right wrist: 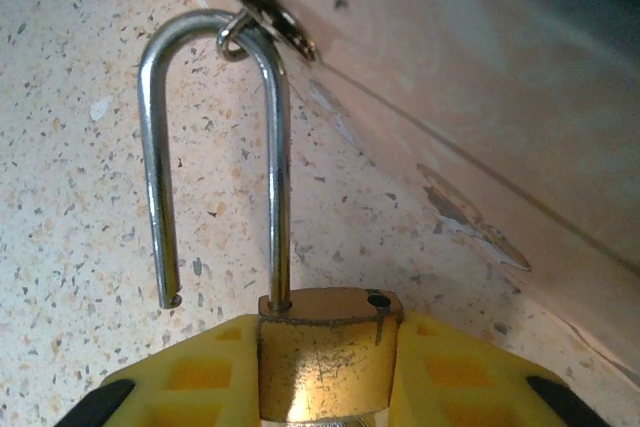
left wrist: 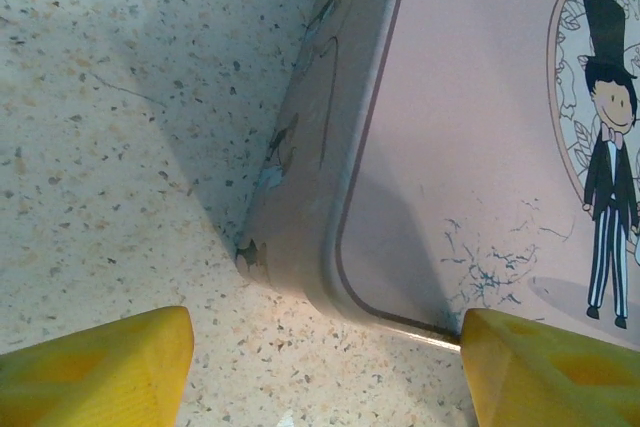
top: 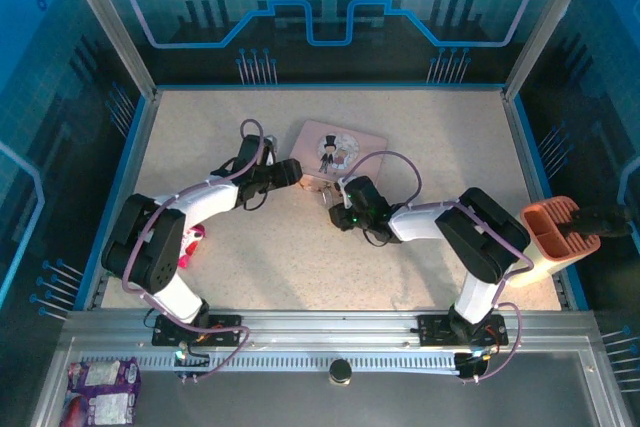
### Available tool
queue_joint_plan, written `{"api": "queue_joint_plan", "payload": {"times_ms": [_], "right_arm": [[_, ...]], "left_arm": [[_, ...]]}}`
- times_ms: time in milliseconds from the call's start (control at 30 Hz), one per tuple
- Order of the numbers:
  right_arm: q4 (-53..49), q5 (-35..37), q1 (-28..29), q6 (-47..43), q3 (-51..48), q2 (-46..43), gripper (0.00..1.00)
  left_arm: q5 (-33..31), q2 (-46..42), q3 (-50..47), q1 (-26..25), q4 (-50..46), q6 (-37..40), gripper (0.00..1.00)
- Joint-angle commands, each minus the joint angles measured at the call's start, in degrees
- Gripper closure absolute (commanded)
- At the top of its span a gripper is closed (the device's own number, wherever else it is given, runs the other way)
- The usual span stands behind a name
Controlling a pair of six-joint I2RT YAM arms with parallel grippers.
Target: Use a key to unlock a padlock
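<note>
The padlock (right wrist: 322, 357) was seen in the right wrist view, its brass body clamped between the two yellow fingers (right wrist: 190, 382) of the right claw (right wrist: 322, 387), which was closed against both of its sides. The silver shackle (right wrist: 281, 197) stood upright out of the body with only one leg seated. The other leg hung free to the left, its tip clear of the body and over the speckled bench (top: 280, 247). A small ring (right wrist: 232, 44) was threaded over the top of the shackle, and a metal clasp (right wrist: 275, 17) was attached to it. The clasp lay close against the side wall of the pink tin (top: 340, 147), just beside the padlock. In the top view the padlock was placed near the middle of the bench, at the tin's near edge, between the two claws. The left claw (left wrist: 325, 367) was held wide open with nothing gripped. A rounded corner of the tin lay between its tips, and one tip was seen at the lid's edge; whether it touched the lid could not be told.
</note>
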Motion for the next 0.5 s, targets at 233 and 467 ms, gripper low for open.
{"api": "queue_joint_plan", "payload": {"times_ms": [233,467], "right_arm": [[1.39,0.93,-0.46,3.02,-1.18,1.31,0.87],[3.53,-0.99,-0.46,4.24,-2.50,1.32,0.88]], "left_arm": [[1.57,-0.42,6.74,2.99,-1.64,6.62,0.27],[7.91,7.58,13.47,3.49,-1.07,9.13,0.26]]}}
